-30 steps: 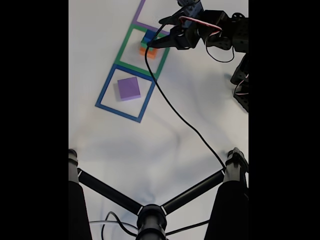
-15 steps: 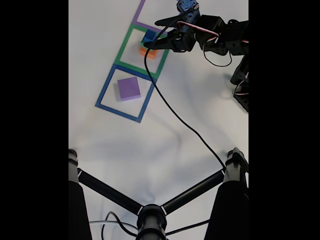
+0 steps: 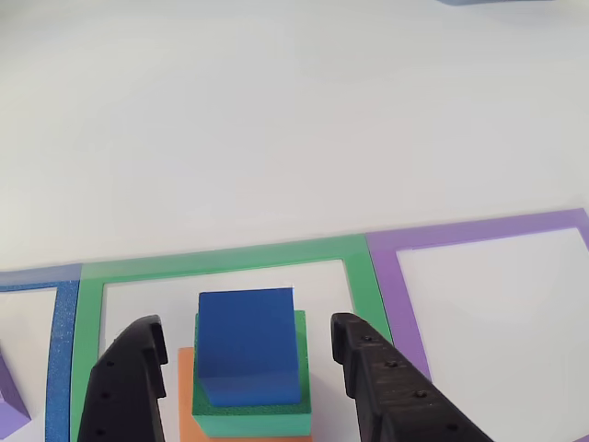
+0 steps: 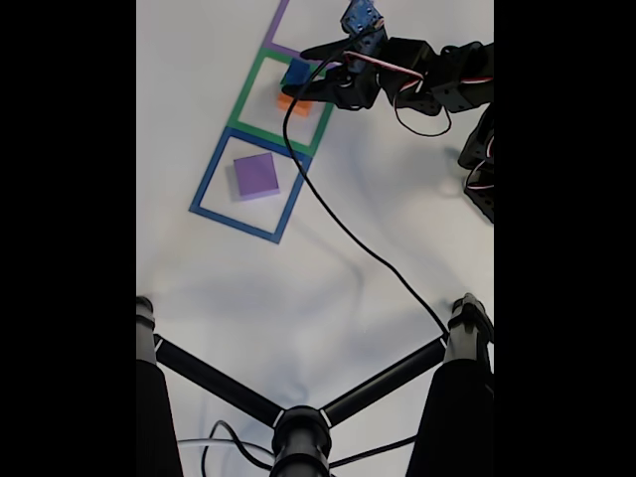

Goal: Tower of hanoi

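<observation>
the small blue foam cube (image 3: 247,343) looks light and squishy; black two-finger gripper (image 3: 248,343) sits spread wide either side, so pinch its flat side faces gently.

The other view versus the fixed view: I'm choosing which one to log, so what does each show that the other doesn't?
The other view alone shows the stack's layering: blue cube on green block on orange block, with the gripper jaws open, one on each side, clear of the cube. The fixed view alone shows the whole purple slab inside the blue tape square, the arm, its cable and a black stand. Both show the stack inside the green tape square.
</observation>
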You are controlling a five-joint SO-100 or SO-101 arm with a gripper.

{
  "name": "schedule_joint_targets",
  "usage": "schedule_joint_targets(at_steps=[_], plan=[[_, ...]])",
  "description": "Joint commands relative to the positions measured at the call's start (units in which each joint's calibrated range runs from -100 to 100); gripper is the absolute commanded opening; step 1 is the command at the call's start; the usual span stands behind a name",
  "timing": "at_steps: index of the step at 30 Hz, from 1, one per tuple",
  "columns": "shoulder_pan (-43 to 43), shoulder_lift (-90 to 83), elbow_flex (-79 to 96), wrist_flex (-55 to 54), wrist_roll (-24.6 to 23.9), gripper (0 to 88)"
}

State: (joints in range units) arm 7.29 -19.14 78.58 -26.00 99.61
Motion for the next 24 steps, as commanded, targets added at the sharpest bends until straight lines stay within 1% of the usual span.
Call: schedule_joint_targets(at_steps=[1, 16, 24], plan=[[-1.0, -0.33, -2.12, -1.88, 0.39, 15.4], [-2.68, 0.71, -2.21, -2.86, 0.39, 6.0], [-2.68, 0.71, -2.48, -2.86, 0.39, 4.9]])
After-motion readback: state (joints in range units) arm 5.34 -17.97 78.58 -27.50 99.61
